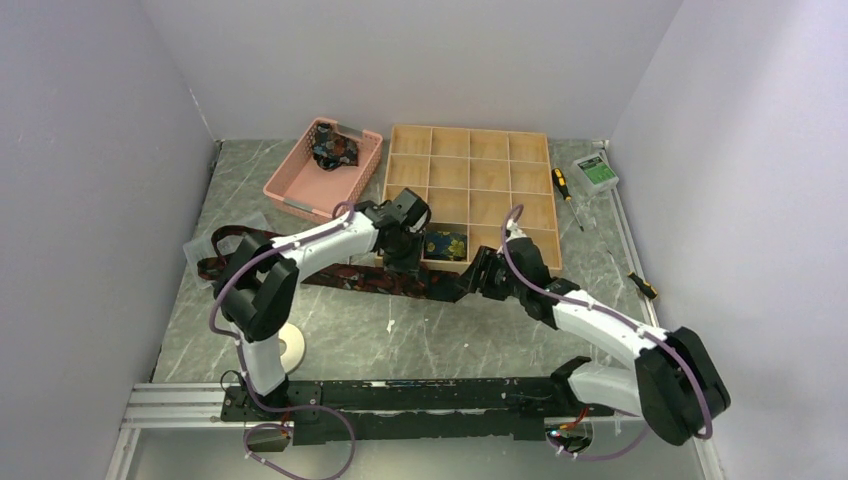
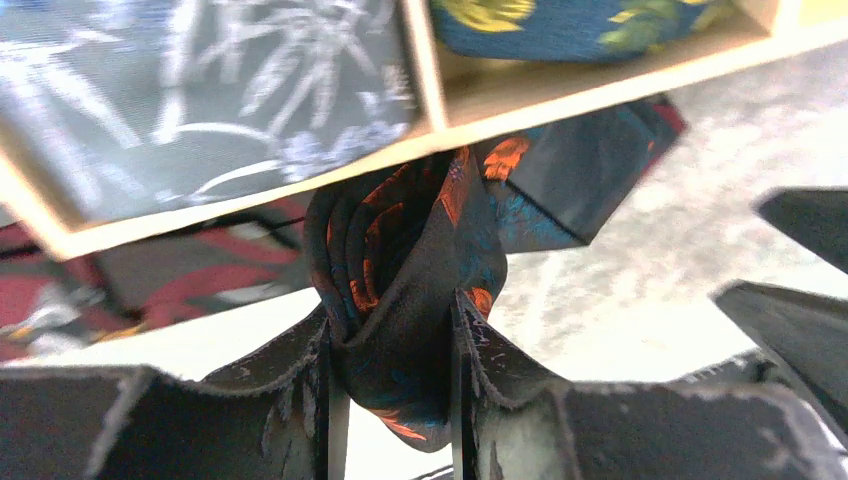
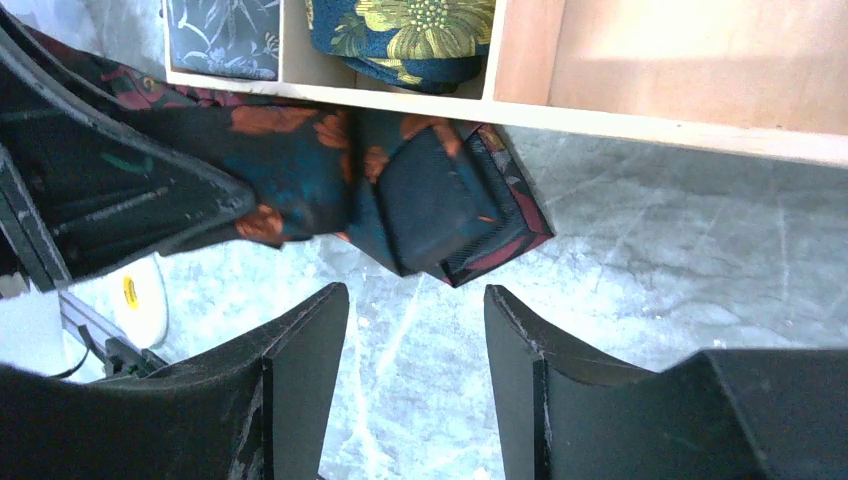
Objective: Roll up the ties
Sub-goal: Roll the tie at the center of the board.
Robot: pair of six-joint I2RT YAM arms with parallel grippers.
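A dark tie with orange and teal flowers point(image 1: 340, 275) lies across the table in front of the wooden grid box point(image 1: 530, 195). My left gripper point(image 1: 405, 262) is shut on a rolled or bunched part of this tie point(image 2: 400, 300), just in front of the box's front wall. The tie's pointed end point(image 3: 440, 215) lies folded on the table to the right. My right gripper point(image 3: 415, 340) is open and empty, just short of that pointed end; it also shows in the top view point(image 1: 462, 285). A navy tie with yellow flowers point(image 1: 445, 244) and a grey patterned one point(image 3: 222, 35) sit rolled in box cells.
A pink basket point(image 1: 290, 185) holding more dark fabric stands at the back left. A white ring of tape point(image 1: 292, 347) lies near the left arm's base. A screwdriver point(image 1: 566, 195), a green-white box point(image 1: 596, 172) and a small tool point(image 1: 642, 286) lie on the right.
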